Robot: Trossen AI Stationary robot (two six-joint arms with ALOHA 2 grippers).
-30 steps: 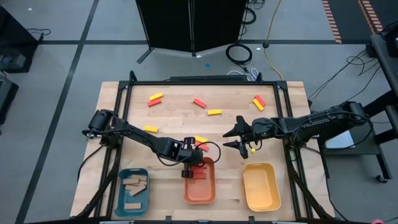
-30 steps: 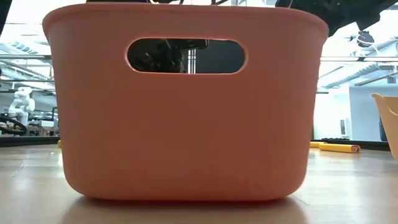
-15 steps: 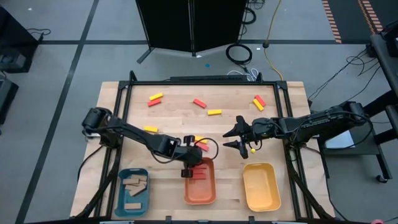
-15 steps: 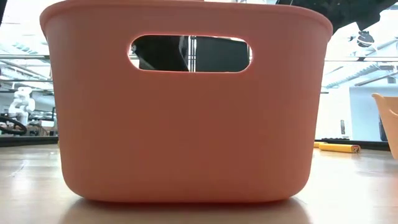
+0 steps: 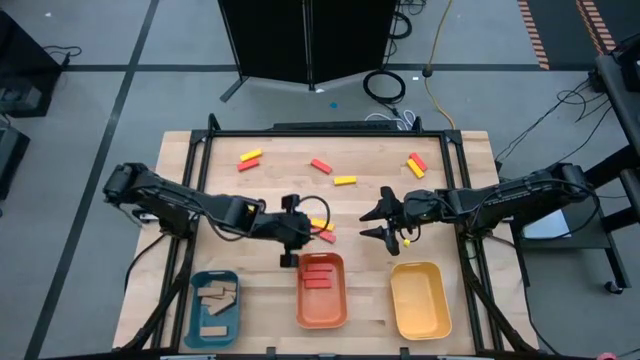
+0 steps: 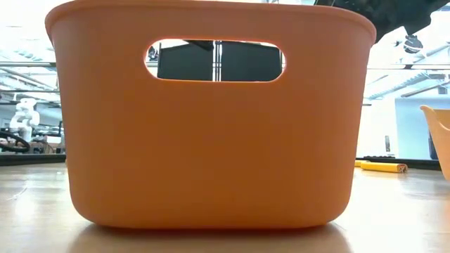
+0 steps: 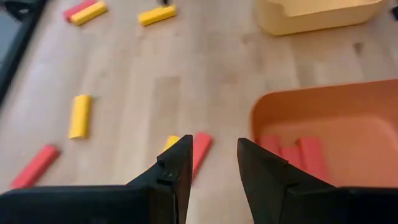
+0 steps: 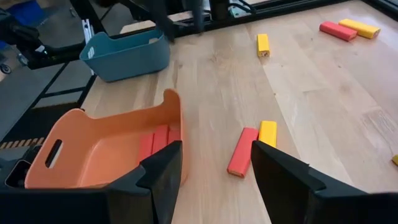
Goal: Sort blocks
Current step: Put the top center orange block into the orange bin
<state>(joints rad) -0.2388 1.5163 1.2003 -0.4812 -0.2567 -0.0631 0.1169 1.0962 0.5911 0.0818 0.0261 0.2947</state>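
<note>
From above, the left gripper (image 5: 291, 232) hung at the frame's centre, just above the orange tray (image 5: 321, 310), its jaws parted and empty. The right gripper (image 5: 385, 221) sat right of centre above the yellow tray (image 5: 420, 322), jaws wide, nothing between them.

The blocks lay scattered. Three red ones (image 5: 320, 276) rested inside the orange tray; tan ones (image 5: 216, 298) lay in the blue tray (image 5: 193, 322) at lower left. A red-and-yellow pair (image 5: 322, 231) lay touching each other just right of the left gripper — in the left wrist view they showed right past the fingertips (image 7: 180, 155). More sat near the table's top edge: a pair (image 5: 249, 160) at upper left, a red one (image 5: 320, 165) and a yellow one (image 5: 345, 181) in the middle, a pair (image 5: 416, 163) at upper right. A small yellow thing under the right gripper was probably another block.

The blocks looked light, stiff and smooth — easy to lift, but apt to slide or twist. The sound grip would be across the narrow width at mid-length. The touching pair would need care, since closing on one could drag the other.
</note>
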